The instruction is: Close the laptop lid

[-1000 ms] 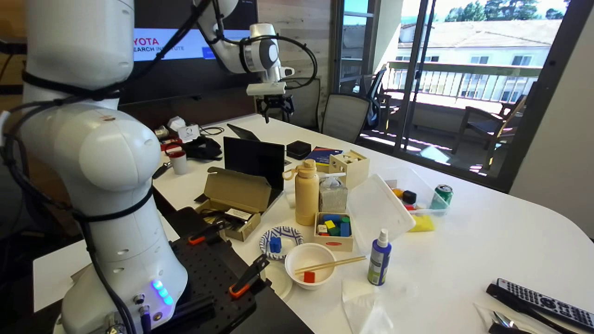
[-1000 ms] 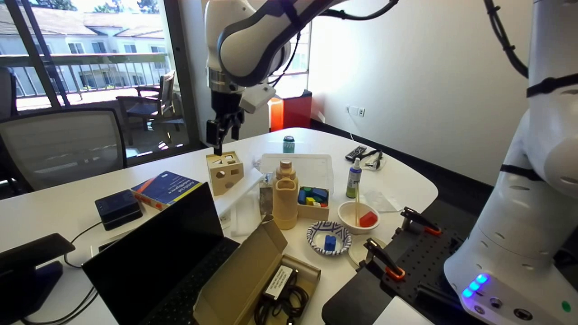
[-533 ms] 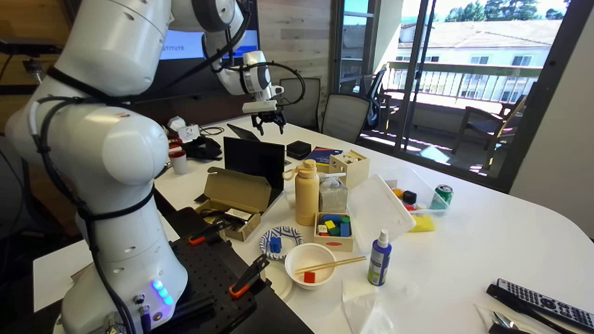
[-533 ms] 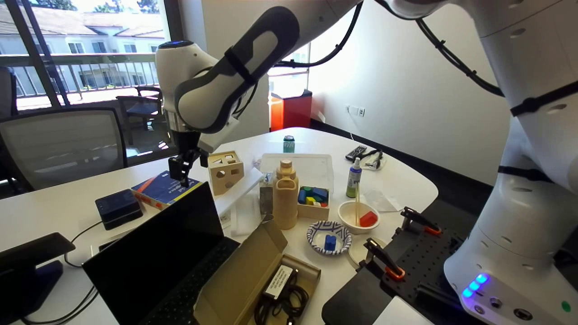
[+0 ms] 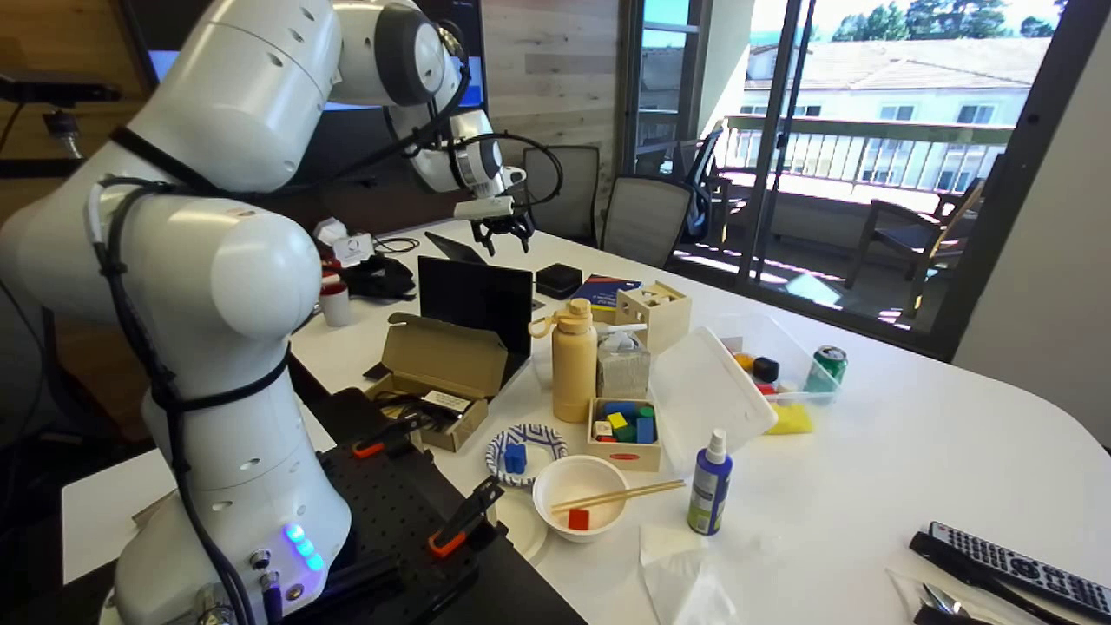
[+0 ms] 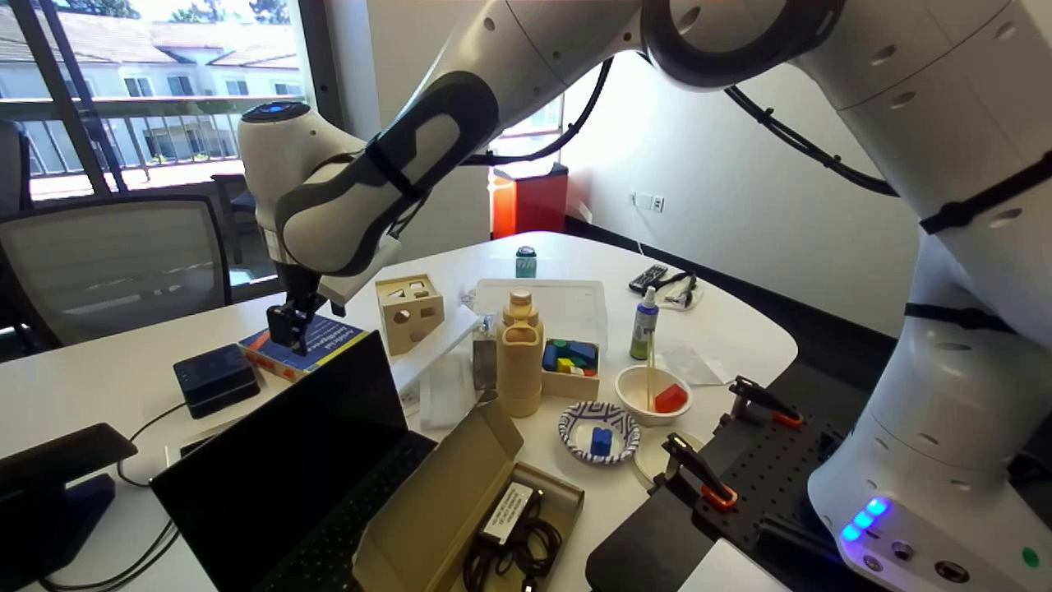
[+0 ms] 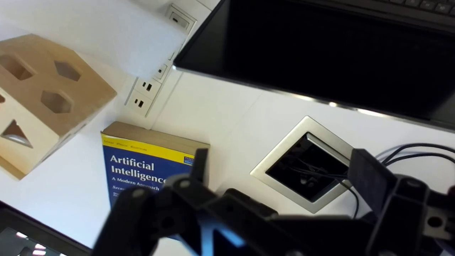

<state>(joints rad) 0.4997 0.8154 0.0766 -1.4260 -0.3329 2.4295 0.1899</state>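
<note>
The laptop is black and stands open. Its dark lid (image 5: 476, 295) is tilted up, and it also shows in an exterior view (image 6: 288, 460). The key-covered base (image 6: 374, 493) lies in front of it, partly hidden by a cardboard box. In the wrist view the lid (image 7: 327, 60) fills the top right, with its metal edge towards the gripper. My gripper (image 5: 509, 250) is open and empty, above the table behind the lid and apart from it. It also shows in an exterior view (image 6: 320, 333). In the wrist view its fingers (image 7: 199, 163) stand wide apart.
An open cardboard box (image 6: 444, 493) with cables stands before the laptop. Behind the lid lie a blue book (image 6: 333, 337), a black box (image 6: 215, 378) and a metal-framed table opening (image 7: 280, 149). A wooden shape box (image 6: 411, 316) and a bottle (image 6: 519, 370) stand beside the laptop.
The arm has swung towards the laptop and come lower. The gripper has moved from above the wooden shape box to above the book, behind the lid. The laptop has not moved.
</note>
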